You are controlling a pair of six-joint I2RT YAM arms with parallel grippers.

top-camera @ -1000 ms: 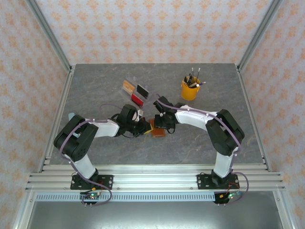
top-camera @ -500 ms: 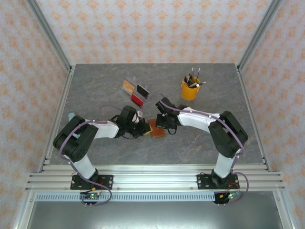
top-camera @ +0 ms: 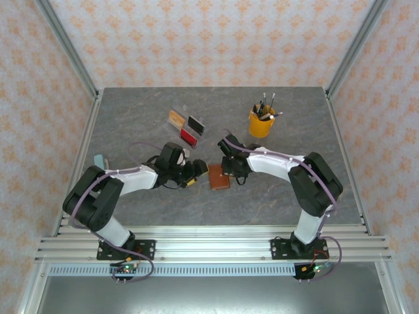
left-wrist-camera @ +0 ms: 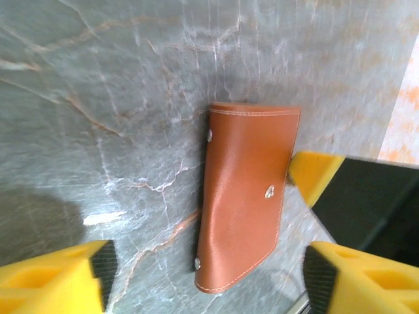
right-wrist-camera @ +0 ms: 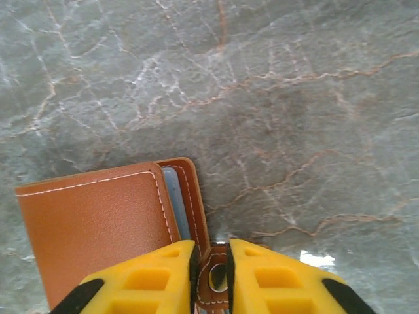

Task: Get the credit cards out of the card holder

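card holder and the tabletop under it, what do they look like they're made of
The card holder looks like reddish-brown leather or a faux version: smooth, faint sheen, pale edge stitching, small shiny studs that seem metal. The tabletop looks like grey veined stone, semi-glossy with light reflections, though it may be a printed laminate.

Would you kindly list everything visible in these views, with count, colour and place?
card holder: one, reddish-brown, folded, table centre, between the end effectors.
display stand: one, clear, holding orange, black and red pieces, behind and left of the card holder.
cup: one, yellow, holding pens, back right.
small object: one, pale blue, table's left edge.
table: one, grey marbled.
left end effector: one, yellow fingers, open, left of the card holder.
right end effector: one, yellow fingers, closed on the card holder's snap tab.
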